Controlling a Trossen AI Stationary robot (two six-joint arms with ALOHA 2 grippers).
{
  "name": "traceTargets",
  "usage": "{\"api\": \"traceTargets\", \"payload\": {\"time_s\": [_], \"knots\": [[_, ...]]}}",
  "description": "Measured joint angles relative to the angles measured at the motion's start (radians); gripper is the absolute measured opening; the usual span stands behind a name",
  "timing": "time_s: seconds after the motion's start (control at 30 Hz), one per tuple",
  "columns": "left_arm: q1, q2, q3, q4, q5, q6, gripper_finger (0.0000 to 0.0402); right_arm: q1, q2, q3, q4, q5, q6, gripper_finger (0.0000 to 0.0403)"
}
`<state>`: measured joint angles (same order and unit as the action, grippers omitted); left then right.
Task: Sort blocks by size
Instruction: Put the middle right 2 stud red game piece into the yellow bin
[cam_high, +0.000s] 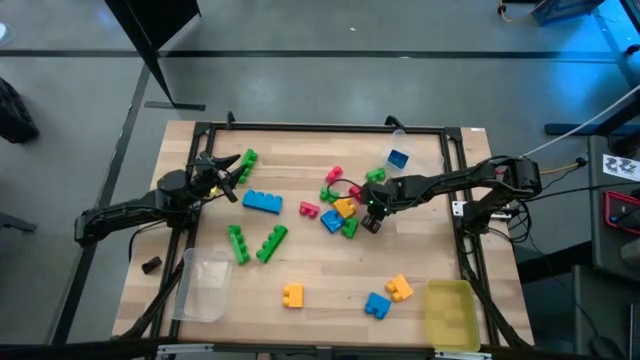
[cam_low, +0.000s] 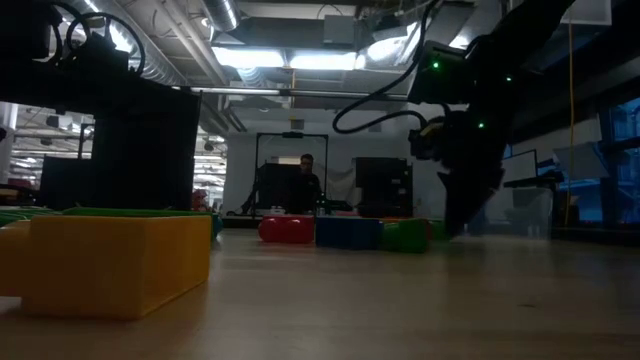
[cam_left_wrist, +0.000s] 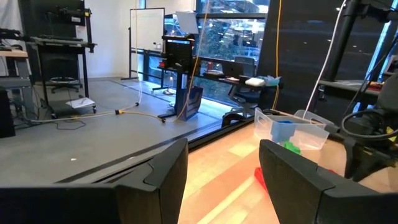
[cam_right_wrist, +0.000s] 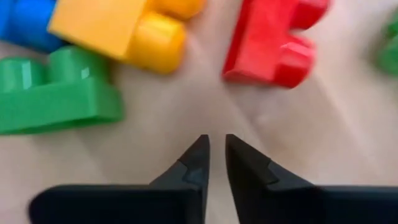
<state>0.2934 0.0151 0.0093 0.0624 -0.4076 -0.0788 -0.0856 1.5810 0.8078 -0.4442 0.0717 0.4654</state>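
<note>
Right now the right gripper (cam_right_wrist: 214, 155) hangs over the central cluster of blocks (cam_high: 342, 205), its fingers nearly together and holding nothing, with a red block (cam_right_wrist: 273, 40), a yellow block (cam_right_wrist: 118, 25) and a green block (cam_right_wrist: 56, 93) just beyond the tips. It looks to be between picks; next it would need to spread and settle on one block. The left gripper (cam_left_wrist: 224, 165), spread and empty, waits well away from that cluster, near a green block (cam_high: 246, 160) at the table (cam_high: 330, 290) edge.

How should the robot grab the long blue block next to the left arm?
It should pinch the long blue block at its middle, across the narrow width, coming straight down from above. The block lies flat with bare table along both long sides, so there is room for the fingers. The left gripper is open and closest to it.
</note>
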Motion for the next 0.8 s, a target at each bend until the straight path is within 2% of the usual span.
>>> {"api": "traceTargets", "payload": {"time_s": [0.1, 0.27, 0.43, 0.57, 0.8], "knots": [[0.0, 0.0, 0.0, 0.0, 0.0, 0.0, 0.0184, 0.0, 0.0, 0.0, 0.001, -0.048, 0.001, 0.0094], [0.0, 0.0, 0.0, 0.0, 0.0, 0.0, 0.0184, 0.0, 0.0, 0.0, 0.001, -0.011, 0.001, 0.0163], [0.0, 0.0, 0.0, 0.0, 0.0, 0.0, 0.0184, 0.0, 0.0, 0.048, -0.037, -0.038, -0.002, 0.0216], [0.0, 0.0, 0.0, 0.0, 0.0, 0.0, 0.0184, 0.0, 0.0, 0.124, -0.061, 0.009, -0.007, 0.0231], [0.0, 0.0, 0.0, 0.0, 0.0, 0.0, 0.0184, 0.0, 0.006, 0.166, -0.01, 0.18, -0.105, 0.0232]]}}
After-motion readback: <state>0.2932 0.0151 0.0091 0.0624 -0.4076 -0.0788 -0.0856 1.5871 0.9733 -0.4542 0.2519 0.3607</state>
